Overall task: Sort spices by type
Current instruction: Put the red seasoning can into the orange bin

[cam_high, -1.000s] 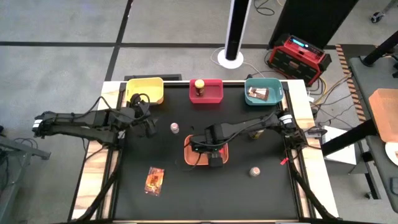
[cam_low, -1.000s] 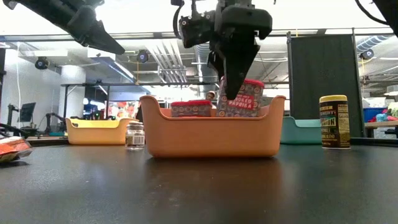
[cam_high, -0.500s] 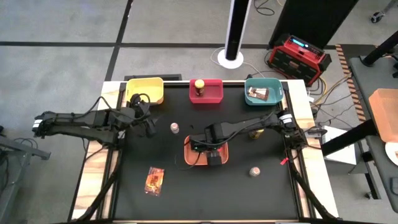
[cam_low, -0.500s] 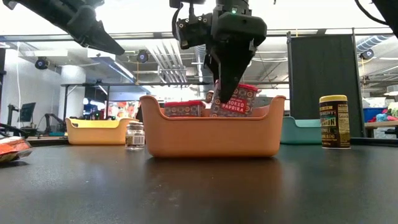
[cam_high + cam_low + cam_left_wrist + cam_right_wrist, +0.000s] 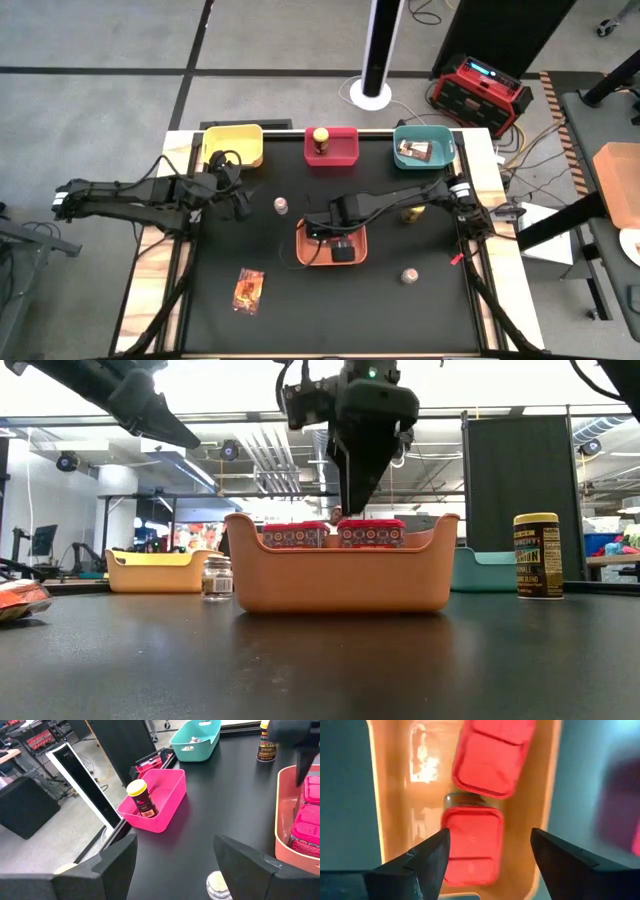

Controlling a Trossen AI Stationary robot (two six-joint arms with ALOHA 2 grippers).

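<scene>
Two red tubs (image 5: 471, 845) (image 5: 492, 755) lie side by side in the orange tray (image 5: 305, 250); in the low view their lids (image 5: 370, 532) (image 5: 295, 533) peek over its wall. My right gripper (image 5: 489, 835) hangs open just above them (image 5: 352, 505). My left gripper (image 5: 238, 205) is open, near the yellow tray (image 5: 233, 145). One yellow-lidded jar (image 5: 321, 139) stands in the red tray, another (image 5: 410, 212) on the table. The two shakers (image 5: 281, 205) (image 5: 409, 275) stand on the table. One packet (image 5: 247, 288) lies flat on the table, another (image 5: 413, 151) in the teal tray.
The yellow, red (image 5: 332, 147) and teal (image 5: 425, 147) trays line the far edge. The left arm stretches in from the table's left side, the right arm from its right. A red device and cables sit on the floor beyond the far right corner.
My right gripper has lowered the tilted red tub into the orange tray beside the other tub, let go of it and risen a little. The tub now sits level, its lid even with its neighbour's.
</scene>
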